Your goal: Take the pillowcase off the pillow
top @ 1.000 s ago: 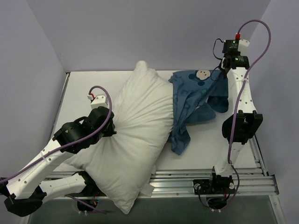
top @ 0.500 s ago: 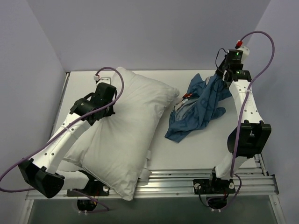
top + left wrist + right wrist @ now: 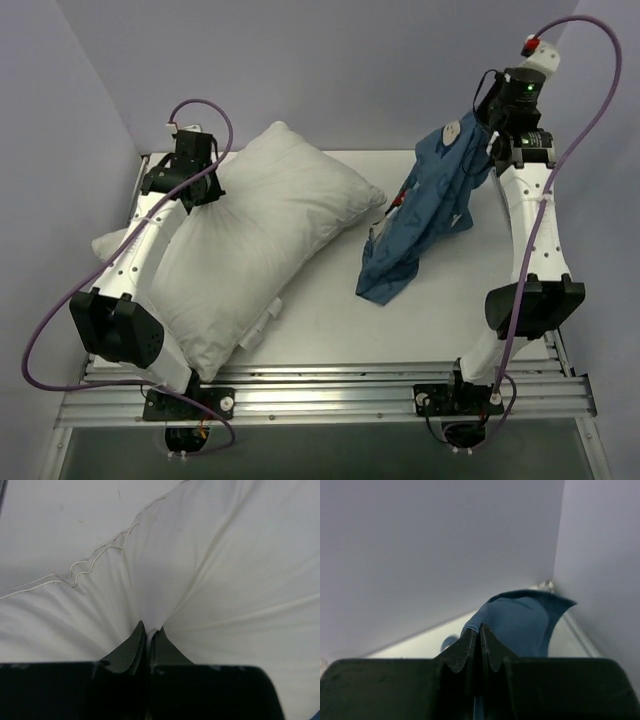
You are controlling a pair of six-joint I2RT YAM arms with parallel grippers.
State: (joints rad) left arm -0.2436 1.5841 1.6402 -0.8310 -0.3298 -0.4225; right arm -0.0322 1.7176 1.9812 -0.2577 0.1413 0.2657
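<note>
one bare pillow (image 3: 270, 230) pinched in the left gripper (image 3: 148, 630), limp empty pillowcase (image 3: 430, 200) hanging clamped in the right gripper (image 3: 480, 627)

The left gripper (image 3: 148, 630) swung out toward the far left corner, dragging the pillow (image 3: 265, 240) leftward with it. The right gripper (image 3: 480, 629) rose, hoisting the pillowcase (image 3: 425, 215) until it hung apparently clear of the pillow, and the gap between them widened.

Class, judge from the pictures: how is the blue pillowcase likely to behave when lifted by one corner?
Probably floppy: the pillowcase hangs in loose folds from the right pincer. Likely light, since one small pinch holds it up.
</note>
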